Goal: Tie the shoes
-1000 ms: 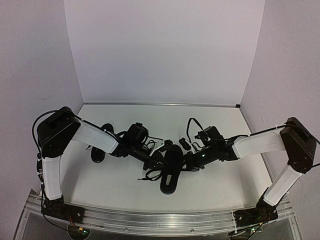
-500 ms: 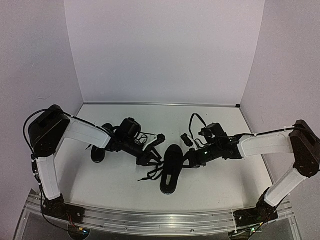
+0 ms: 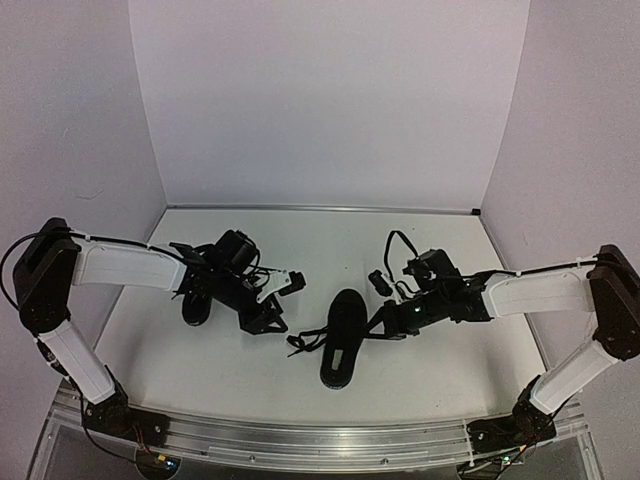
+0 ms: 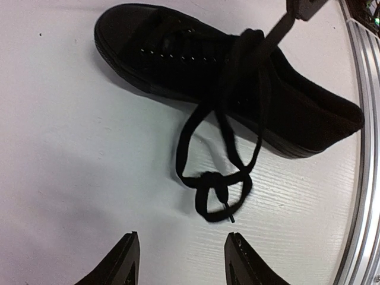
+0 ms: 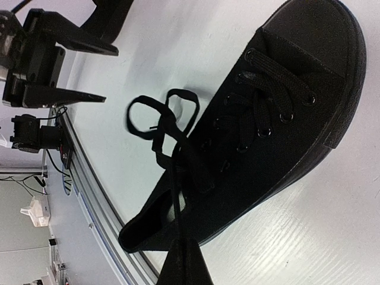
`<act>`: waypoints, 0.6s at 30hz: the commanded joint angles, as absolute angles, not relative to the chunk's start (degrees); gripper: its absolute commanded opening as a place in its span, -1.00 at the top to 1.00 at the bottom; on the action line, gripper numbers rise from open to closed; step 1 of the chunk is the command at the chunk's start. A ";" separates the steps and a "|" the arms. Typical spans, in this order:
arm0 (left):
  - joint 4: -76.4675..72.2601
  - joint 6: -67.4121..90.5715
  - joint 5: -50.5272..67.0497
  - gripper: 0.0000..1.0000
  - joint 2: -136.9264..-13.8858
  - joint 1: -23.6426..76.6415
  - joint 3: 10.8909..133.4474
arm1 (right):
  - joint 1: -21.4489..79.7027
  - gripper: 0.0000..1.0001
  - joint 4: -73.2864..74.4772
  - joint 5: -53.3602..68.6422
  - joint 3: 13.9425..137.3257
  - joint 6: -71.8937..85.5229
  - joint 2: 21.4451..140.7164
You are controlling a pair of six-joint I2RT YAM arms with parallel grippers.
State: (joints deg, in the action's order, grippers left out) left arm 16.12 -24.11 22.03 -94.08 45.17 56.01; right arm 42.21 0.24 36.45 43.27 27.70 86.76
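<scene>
One black shoe lies mid-table, toe pointing away from the arm bases. Its laces trail off to its left in loose loops joined by a small knot. My right gripper is shut on one lace strand, drawn taut from the shoe's eyelets over its opening. In the top view the right gripper sits just right of that shoe. My left gripper is open and empty, a short way back from the lace loops; from above the left gripper is to the shoe's left. The second shoe lies far left, partly hidden by the left arm.
White table with grey walls on three sides. A metal rail runs along the near edge and shows in the left wrist view as a rail just beyond the shoe's heel. The left gripper is visible in the right wrist view.
My left gripper let go of the laces, opened and pulled back to the left. My right gripper shut on a lace strand and drew slightly right. The loops dropped onto the table.
</scene>
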 commanded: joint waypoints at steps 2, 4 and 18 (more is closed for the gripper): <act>15.11 -21.59 18.63 -0.03 -92.35 47.71 55.67 | 42.56 1.00 0.00 35.45 43.54 27.03 85.60; 13.97 -19.41 17.25 -0.04 -92.91 47.72 56.73 | 42.55 1.00 0.00 35.35 43.72 27.02 85.51; 15.69 -21.64 15.84 0.04 -98.78 51.98 55.76 | 42.54 1.00 0.00 33.14 43.65 28.53 82.16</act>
